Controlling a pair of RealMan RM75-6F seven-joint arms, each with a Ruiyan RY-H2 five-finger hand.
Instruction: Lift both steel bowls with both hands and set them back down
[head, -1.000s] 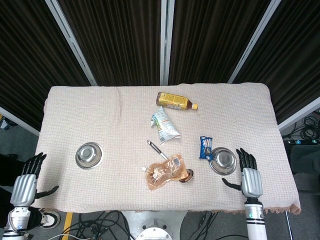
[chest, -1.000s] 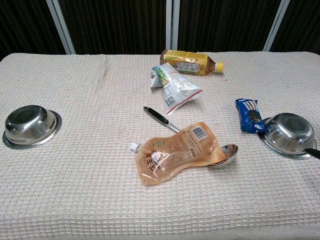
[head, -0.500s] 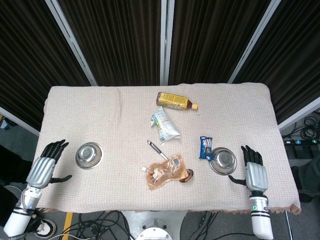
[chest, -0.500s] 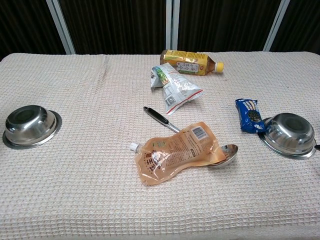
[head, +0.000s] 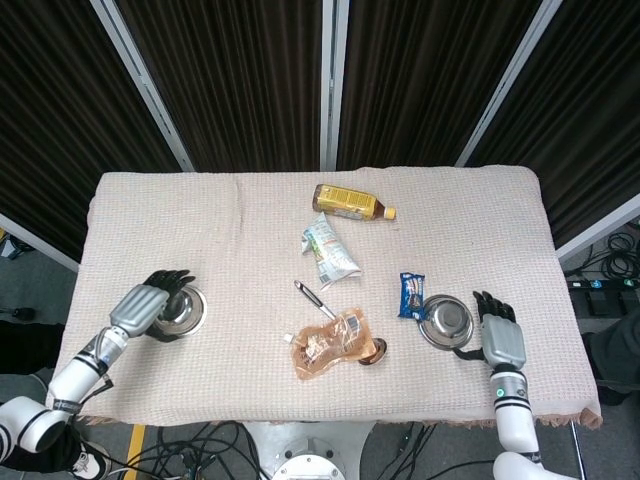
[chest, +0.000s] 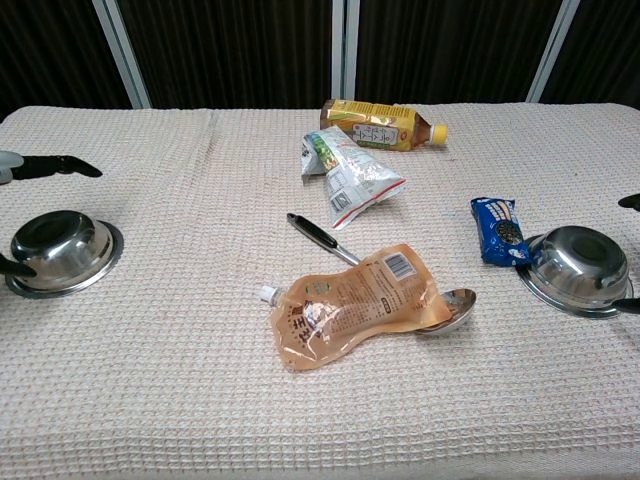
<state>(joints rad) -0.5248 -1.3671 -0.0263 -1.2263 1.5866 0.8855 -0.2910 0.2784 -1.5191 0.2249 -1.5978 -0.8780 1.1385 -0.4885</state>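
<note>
Dark curtains hang behind the tabletop (head: 180, 220), which wears a pale waffle-weave cloth. From the head view, my left robot hand (head: 150, 303) arches over the left steel bowl (head: 180, 309) with its fingers spread across the far rim; I cannot tell whether they touch it. My right robot hand (head: 498, 336) stands just beside the right steel bowl (head: 446, 321), fingers spread toward its outer edge, thumb low at the near rim. A blue snack packet (head: 412, 295) lies against that bowl's left side.

From the chest view, both bowls sit flat on the cloth: the left steel bowl (chest: 57, 250) with dark fingertips (chest: 60, 165) above it, the right steel bowl (chest: 578, 268) with only fingertip slivers at the frame edge.

I judge this the reach-and-grasp step; next, both hands must close on the rims before lifting together.
</note>
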